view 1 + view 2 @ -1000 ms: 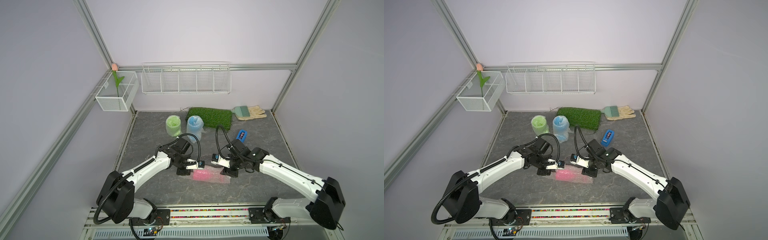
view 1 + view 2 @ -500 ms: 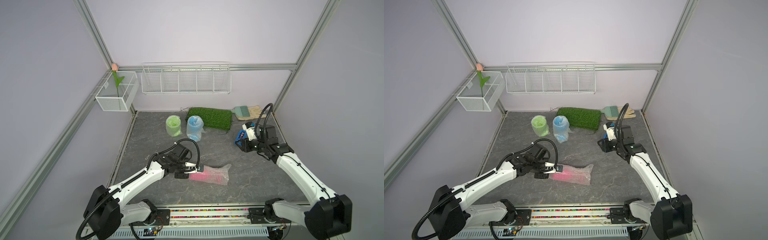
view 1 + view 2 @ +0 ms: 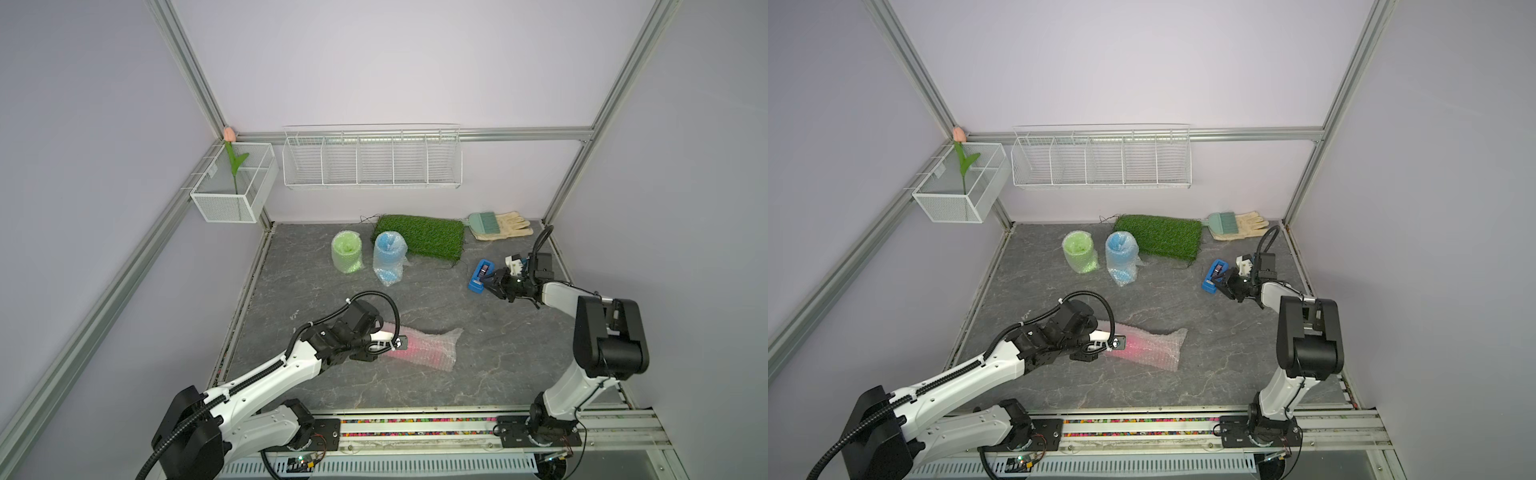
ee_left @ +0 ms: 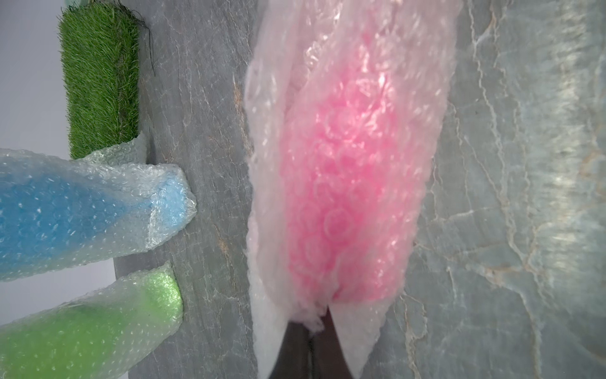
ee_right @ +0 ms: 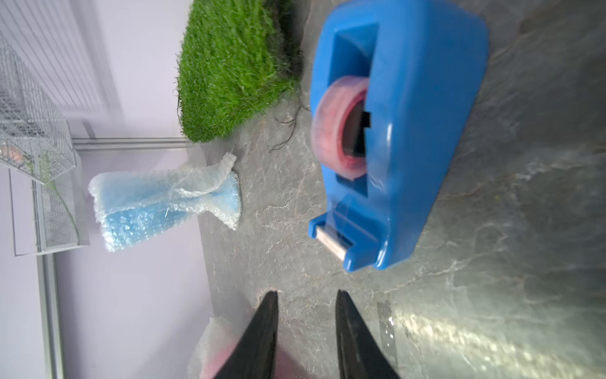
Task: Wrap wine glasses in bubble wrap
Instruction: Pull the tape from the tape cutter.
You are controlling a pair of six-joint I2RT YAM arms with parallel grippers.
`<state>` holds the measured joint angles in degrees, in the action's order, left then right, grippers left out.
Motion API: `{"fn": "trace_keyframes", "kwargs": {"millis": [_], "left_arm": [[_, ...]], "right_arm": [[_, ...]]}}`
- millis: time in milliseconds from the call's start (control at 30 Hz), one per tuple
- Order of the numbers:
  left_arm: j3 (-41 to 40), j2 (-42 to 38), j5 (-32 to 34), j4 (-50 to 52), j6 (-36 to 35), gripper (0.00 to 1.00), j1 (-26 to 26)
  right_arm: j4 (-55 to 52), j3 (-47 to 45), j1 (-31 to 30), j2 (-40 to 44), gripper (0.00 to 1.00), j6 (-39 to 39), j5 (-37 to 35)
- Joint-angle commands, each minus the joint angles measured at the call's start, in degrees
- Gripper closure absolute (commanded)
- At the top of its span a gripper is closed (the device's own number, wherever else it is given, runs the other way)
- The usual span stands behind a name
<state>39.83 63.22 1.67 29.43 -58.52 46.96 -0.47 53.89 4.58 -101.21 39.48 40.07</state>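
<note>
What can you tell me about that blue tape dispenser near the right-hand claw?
The tape dispenser is a bright blue plastic block with rounded corners, standing upright on the grey stone-look table, near the grass mat. A slot in its top holds a roll of clear tape on a pinkish-red core, and a strip runs down to the pale cutter at its low end. That end faces the right claw, whose jaws stand apart just short of it; only the table seems to touch it.

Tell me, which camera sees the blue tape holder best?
The right wrist view: the tape holder looks big and close, so its pink roll and cutter edge are plain. Both top views show it only as a small blue block by the right gripper. The left wrist view misses it.
</note>
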Motion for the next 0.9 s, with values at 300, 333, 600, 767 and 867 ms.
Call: {"fn": "trace_keyframes", "kwargs": {"millis": [300, 333, 600, 767, 867], "left_arm": [[-0.9, 0.0, -0.4, -1.0, -0.4, 0.97, 0.3], [-0.9, 0.0, -0.5, -1.0, -0.4, 0.97, 0.3], [-0.9, 0.3, -0.6, -1.0, -0.4, 0.97, 0.3], [-0.9, 0.4, -0.5, -0.9, -0.5, 0.97, 0.3], [-0.9, 0.5, -0.6, -0.9, -0.5, 0.97, 0.3]], "right_arm": [[10.1, 2.5, 1.1, -8.0, 0.68, 6.5, 3.0], [11.3, 2.5, 1.0, -8.4, 0.68, 7.1, 3.4], [12.8, 2.7, 1.2, -8.4, 0.71, 7.8, 2.6], [11.6, 4.1, 1.2, -9.9, 0.69, 8.2, 3.1], [11.7, 3.7, 1.1, -10.7, 0.71, 8.6, 3.3]]}}
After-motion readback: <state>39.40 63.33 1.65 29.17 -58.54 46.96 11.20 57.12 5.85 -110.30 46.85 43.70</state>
